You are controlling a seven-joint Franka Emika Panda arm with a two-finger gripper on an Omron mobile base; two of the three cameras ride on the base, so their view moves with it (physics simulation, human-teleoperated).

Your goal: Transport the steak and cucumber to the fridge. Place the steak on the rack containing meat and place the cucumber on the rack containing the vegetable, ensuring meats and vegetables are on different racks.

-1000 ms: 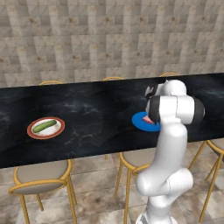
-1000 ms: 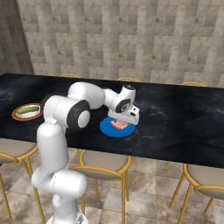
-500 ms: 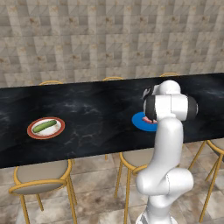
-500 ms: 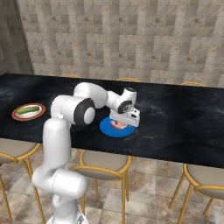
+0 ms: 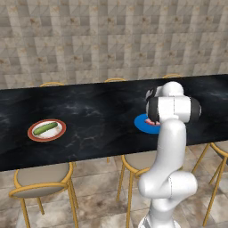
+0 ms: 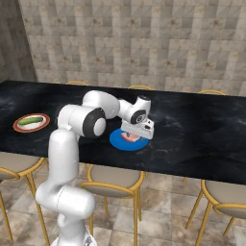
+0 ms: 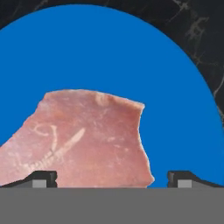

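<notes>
Your gripper point(image 7: 111, 178) hangs just over the steak point(image 7: 78, 138) on the blue plate point(image 7: 175, 96), jaws spread wide either side of it, gripping nothing.

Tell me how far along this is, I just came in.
Nothing delivered yet. In hand: the open pincer hangs low over the steak on its blue plate, jaws apart, not gripping. Left: the cucumber waits on its plate; both need carrying to the fridge.
</notes>
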